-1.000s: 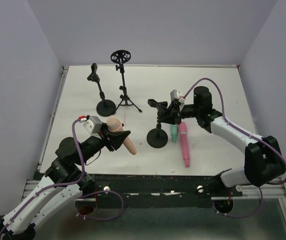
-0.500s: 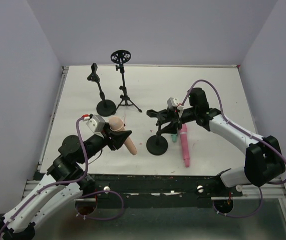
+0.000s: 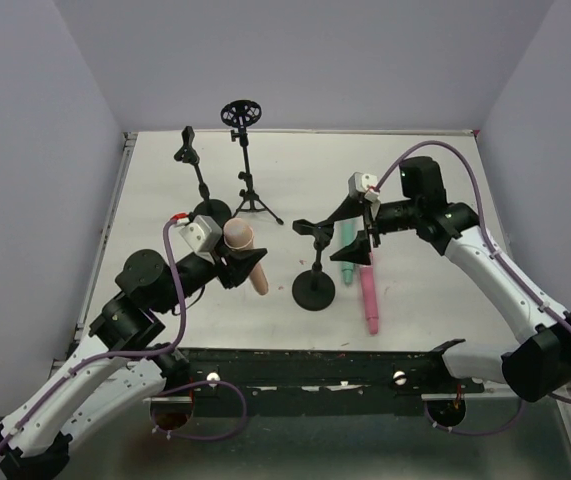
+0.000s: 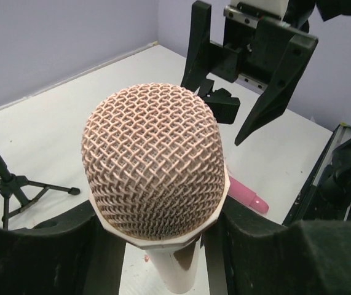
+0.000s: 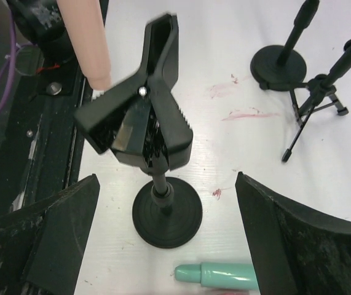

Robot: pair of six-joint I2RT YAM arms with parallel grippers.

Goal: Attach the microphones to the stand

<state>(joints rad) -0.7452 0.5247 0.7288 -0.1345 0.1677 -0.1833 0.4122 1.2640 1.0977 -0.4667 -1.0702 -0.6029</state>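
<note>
- White tabletop (image 3: 435, 190) with pale purple walls around it holds all the things.
- Nearest the arms stands a black metal stand with a round foot and a clip on top (image 3: 314, 285). Its clip has nothing in it.
- Behind the clip stand and to its left are a second black stand with a round foot (image 3: 208, 205) and a black three-legged stand with a ring on top (image 3: 246, 160). Both are bare too.
- No microphone is on any stand yet, so I think almost all of the job is left to do.
- A slim teal-green plastic microphone (image 3: 348, 258) lies flat on the tabletop just right of the clip stand. A slim pink plastic microphone (image 3: 369, 290) lies just beside it, a bit further right.
- A slim peach-beige plastic microphone with a mesh head (image 4: 155, 175) is up in the air, left of the clip stand, with its head up.
- The left fingers (image 4: 46, 258) are partly apart and clamped on the peach-beige microphone's handle, just under the mesh head.
- The right fingers (image 5: 58, 227) are spread wide apart and hold nothing. They hang just right of the clip stand, one on each side of it in the right wrist view, and do not seem to touch it.
</note>
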